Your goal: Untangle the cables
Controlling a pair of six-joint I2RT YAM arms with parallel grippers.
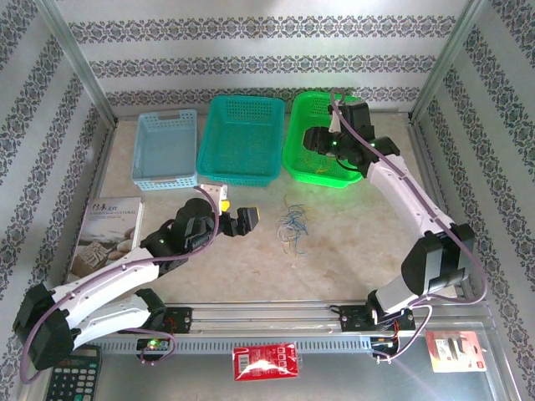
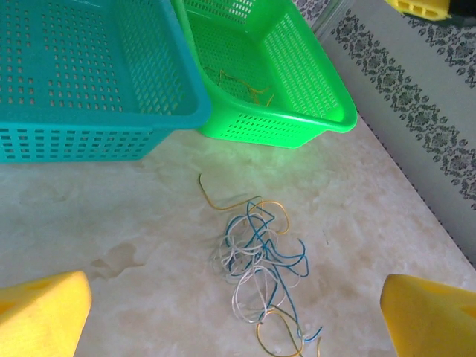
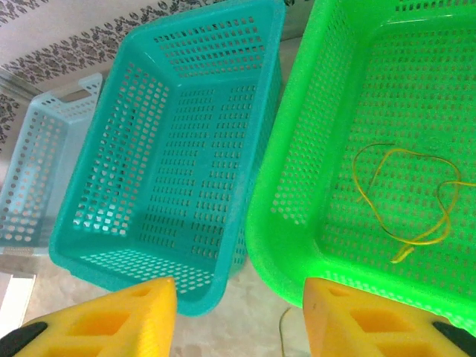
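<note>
The cables [image 2: 260, 256] lie as a loose tangle of thin blue, white and yellow-orange strands on the table, in the top view [image 1: 292, 225] just in front of the baskets. My left gripper [image 2: 238, 320] hovers beside the tangle, open, with its yellow fingertips [image 2: 44, 312] wide apart and nothing between them; in the top view it [image 1: 236, 206] sits left of the tangle. One yellow cable [image 3: 409, 201] lies alone on the floor of the green basket [image 3: 297, 186]. My right gripper [image 3: 238, 320] is above that basket's near-left corner [image 1: 316, 140], open and holding nothing.
A teal basket [image 1: 241, 138] and a light blue basket [image 1: 165, 149] stand left of the green basket [image 1: 297, 167] along the back. A book [image 1: 107, 234] lies at the left. A calculator [image 1: 73, 376], a red packet [image 1: 265, 361] and another packet [image 1: 456, 349] are at the near edge.
</note>
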